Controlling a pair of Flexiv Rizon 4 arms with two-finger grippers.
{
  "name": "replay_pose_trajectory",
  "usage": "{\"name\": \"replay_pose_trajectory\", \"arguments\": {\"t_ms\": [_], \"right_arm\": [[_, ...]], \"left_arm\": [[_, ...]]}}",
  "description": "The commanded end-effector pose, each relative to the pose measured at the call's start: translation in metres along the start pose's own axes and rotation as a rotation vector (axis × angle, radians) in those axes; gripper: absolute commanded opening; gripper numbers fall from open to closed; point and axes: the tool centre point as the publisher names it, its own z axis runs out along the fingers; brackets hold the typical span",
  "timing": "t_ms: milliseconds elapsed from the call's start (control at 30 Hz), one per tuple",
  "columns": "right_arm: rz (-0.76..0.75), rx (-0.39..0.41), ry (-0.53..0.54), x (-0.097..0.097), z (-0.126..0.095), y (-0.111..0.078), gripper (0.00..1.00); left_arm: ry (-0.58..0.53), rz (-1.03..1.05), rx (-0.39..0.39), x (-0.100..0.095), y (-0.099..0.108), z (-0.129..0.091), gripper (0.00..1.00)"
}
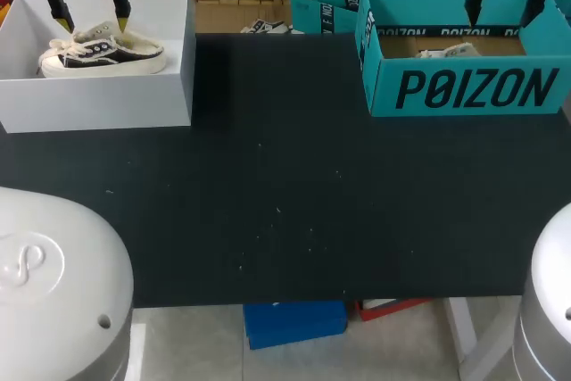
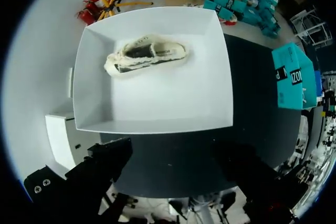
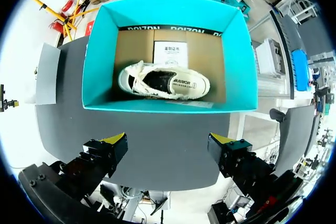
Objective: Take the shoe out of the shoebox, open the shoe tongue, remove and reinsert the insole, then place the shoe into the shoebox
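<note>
The left fingers are standing wide apart and holding nothing, hanging over the white shoebox at the counter's far left corner; a cream shoe with dark sides is sitting inside it; the right fingers are likewise spread and empty, hovering above the teal shoebox at the far right corner, where a second shoe is lying; judging by this, nothing is done yet; lifting out, opening the tongue, the insole work and the return are all remaining.
</note>
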Motion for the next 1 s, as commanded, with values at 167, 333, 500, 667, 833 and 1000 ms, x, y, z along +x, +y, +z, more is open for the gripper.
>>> {"name": "replay_pose_trajectory", "arguments": {"t_ms": [167,333,500,667,833,1000], "right_arm": [[0.000,0.000,0.000,0.000,0.000,0.000,1.00],[0.000,0.000,0.000,0.000,0.000,0.000,1.00],[0.000,0.000,0.000,0.000,0.000,0.000,1.00],[0.000,0.000,0.000,0.000,0.000,0.000,1.00],[0.000,0.000,0.000,0.000,0.000,0.000,1.00],[0.000,0.000,0.000,0.000,0.000,0.000,1.00]], "left_arm": [[0.009,0.255,-0.005,-0.017,-0.034,0.004,1.00],[0.033,0.488,-0.037,-0.029,-0.061,0.004,1.00],[0.014,0.806,-0.169,-0.052,-0.076,-0.001,1.00],[0.014,0.806,-0.169,-0.052,-0.076,-0.001,1.00],[0.014,0.806,-0.169,-0.052,-0.076,-0.001,1.00],[0.014,0.806,-0.169,-0.052,-0.076,-0.001,1.00]]}}
